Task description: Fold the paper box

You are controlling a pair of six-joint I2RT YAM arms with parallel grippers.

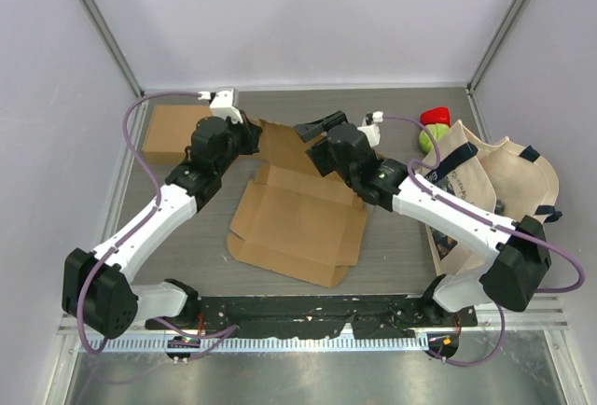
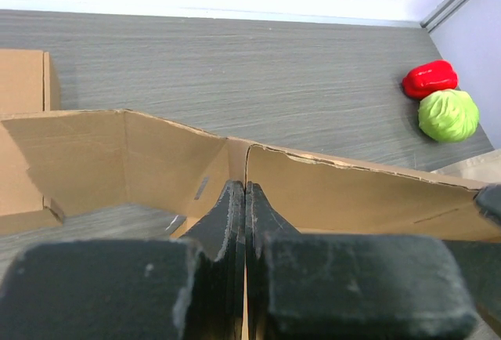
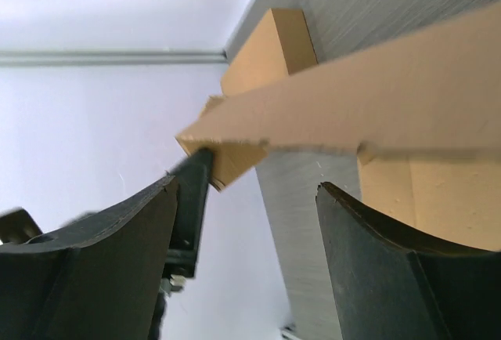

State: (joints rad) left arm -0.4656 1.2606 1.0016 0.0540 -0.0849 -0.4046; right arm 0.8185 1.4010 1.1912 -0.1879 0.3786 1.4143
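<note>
While most of the paper box point(image 1: 297, 228) lies flat mid-table, just in front of both grippers, its rear flap stands raised between them. The left gripper point(image 2: 245, 189) has its fingers pressed together near the flap's top edge, apparently pinching the cardboard, though the contact point is hidden behind the fingers. The right gripper point(image 3: 249, 191) has its jaws spread wide, and the flap's top edge crosses just beyond the gap with neither finger clamped on it.
</note>
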